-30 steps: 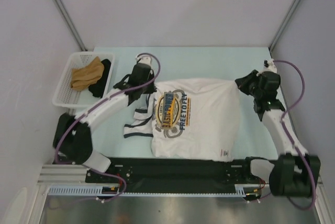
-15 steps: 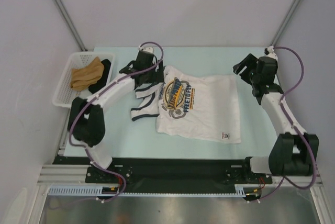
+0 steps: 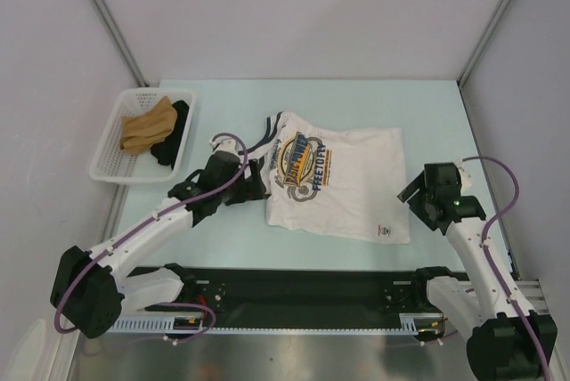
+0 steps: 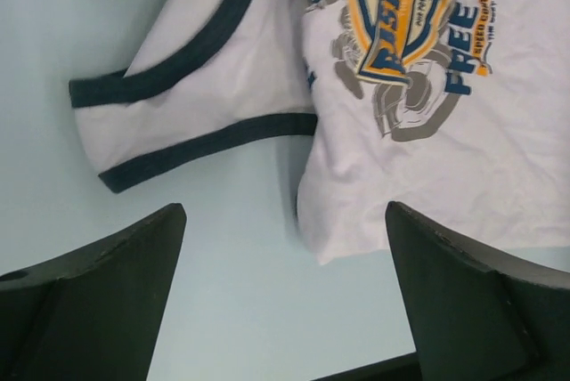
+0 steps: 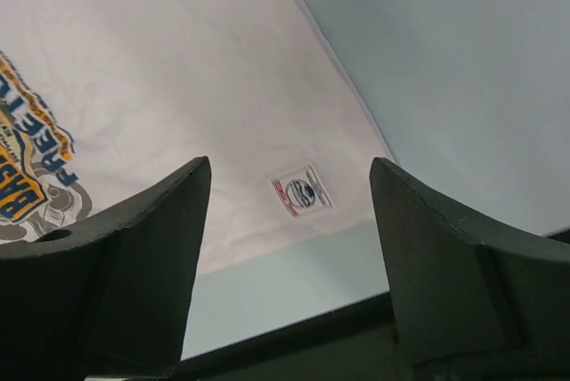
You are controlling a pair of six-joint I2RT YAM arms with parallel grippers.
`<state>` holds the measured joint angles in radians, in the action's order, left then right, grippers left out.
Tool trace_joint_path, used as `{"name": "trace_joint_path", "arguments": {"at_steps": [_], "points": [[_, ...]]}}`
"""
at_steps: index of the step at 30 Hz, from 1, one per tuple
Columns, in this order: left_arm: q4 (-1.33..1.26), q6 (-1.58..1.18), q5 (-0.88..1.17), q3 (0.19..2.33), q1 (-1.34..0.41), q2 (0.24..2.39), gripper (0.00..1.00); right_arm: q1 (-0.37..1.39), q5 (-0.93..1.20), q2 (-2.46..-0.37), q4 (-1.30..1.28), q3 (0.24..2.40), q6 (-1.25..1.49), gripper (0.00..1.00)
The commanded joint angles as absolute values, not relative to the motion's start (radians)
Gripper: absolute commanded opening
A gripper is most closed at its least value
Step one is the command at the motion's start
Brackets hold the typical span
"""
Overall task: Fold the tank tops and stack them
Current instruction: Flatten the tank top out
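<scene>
- At the far left, a white basket (image 3: 105,145) holds a tan cloth and a dark one. It sits well apart from the work and plays no part in this step.
- The left pincer (image 4: 285,212) hovers low over the table (image 3: 356,105) with its fingers wide apart and nothing between them. It is just beside the shoulder end of the tank top (image 3: 347,190).
- The navy-trimmed straps (image 4: 178,105) lie bunched and partly doubled over. They should probably be drawn out flat before any fold, or the crease will trap the lump.
- The tank top rests near the middle of the table with its print (image 3: 301,167) facing up, neck to the left and hem (image 3: 403,187) to the right. It is spread out but not yet folded, and only 1 top shows on the table.
- The right pincer (image 5: 289,167) hangs by the near hem corner, above the small label (image 5: 301,192). Its fingers stand apart and hold nothing.
- The step in hand looks like taking a fresh hold for the first fold. To do it well, each pincer should pinch only the cloth edge at matching corners, not press into the table.
- The 2 arms should lift together so the cloth stays taut, then lay edge onto edge without dragging the print askew.
</scene>
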<state>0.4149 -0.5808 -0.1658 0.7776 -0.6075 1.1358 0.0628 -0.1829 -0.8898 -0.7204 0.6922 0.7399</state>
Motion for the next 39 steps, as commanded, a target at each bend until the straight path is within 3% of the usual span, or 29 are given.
{"name": "trace_joint_path", "arguments": {"at_steps": [1, 10, 16, 19, 20, 22, 31, 39], "points": [[0.314, -0.688, -0.063, 0.718, -0.572, 1.088, 1.00, 0.109, -0.250, -0.847, -0.924, 0.663, 0.952, 0.76], [0.327, -0.753, -0.072, 0.690, -0.572, 1.109, 1.00, 0.126, -0.238, -0.824, -0.884, 0.545, 1.048, 0.72], [0.308, -0.765, -0.060, 0.664, -0.572, 1.077, 1.00, 0.126, -0.183, -0.911, -0.741, 0.466, 1.084, 0.60], [0.311, -0.778, -0.048, 0.654, -0.572, 1.066, 1.00, 0.115, -0.184, -0.940, -0.690, 0.450, 1.097, 0.41], [0.316, -0.776, -0.041, 0.652, -0.574, 1.071, 1.00, 0.107, -0.183, -0.942, -0.683, 0.452, 1.097, 0.24], [0.314, -0.787, -0.025, 0.641, -0.583, 1.072, 1.00, 0.066, -0.199, -0.939, -0.705, 0.468, 1.092, 0.01], [0.287, -0.899, -0.041, 0.626, -0.713, 1.120, 0.99, -0.159, -0.290, -0.813, -0.801, 0.571, 1.032, 0.00], [0.261, -0.957, -0.069, 0.686, -0.822, 1.247, 0.93, -0.379, -0.226, -0.851, -0.721, 0.554, 0.950, 0.00]]}}
